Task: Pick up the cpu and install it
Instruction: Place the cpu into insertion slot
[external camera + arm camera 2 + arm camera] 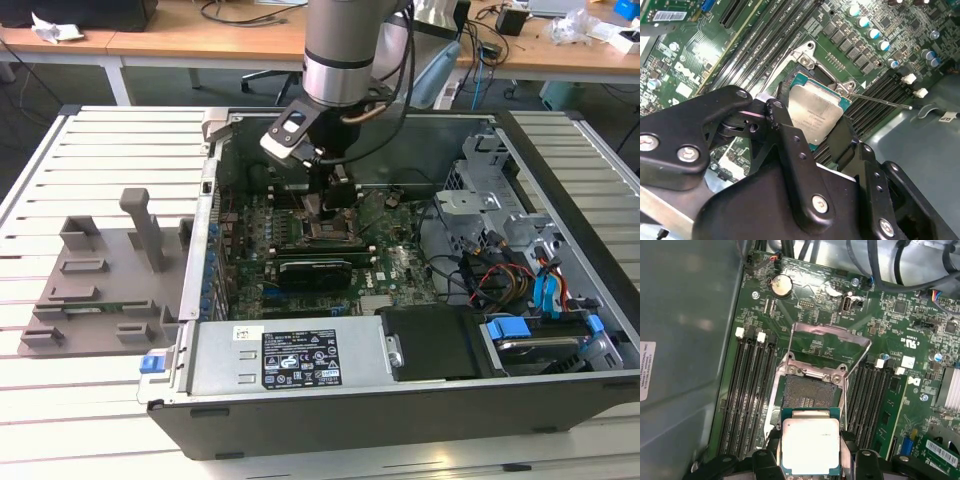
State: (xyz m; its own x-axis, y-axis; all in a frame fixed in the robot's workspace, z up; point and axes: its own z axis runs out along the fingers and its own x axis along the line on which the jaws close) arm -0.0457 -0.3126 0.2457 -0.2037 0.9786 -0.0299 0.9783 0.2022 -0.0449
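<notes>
The cpu (811, 444), a small square chip with a silvery top and green rim, sits between the black fingers (771, 461) of my gripper (811, 456), which is shut on its two sides. It hangs over the near edge of the open socket (807, 394), whose metal load plate (831, 342) stands raised. In the second wrist view the cpu (816, 116) lies over the socket frame (805, 52), with my gripper (812, 124) around it. I cannot tell whether it touches the socket. In the exterior view my gripper (326, 208) reaches down into the computer case (400, 405) onto the motherboard (395, 265).
Memory slots (747, 390) run along both sides of the socket. A thin lever rod (880, 100) sticks out beside it. Drive bays and cables (520, 270) fill the case on the exterior view's right. A grey plastic tray (100, 285) with an upright post lies outside the case on that view's left.
</notes>
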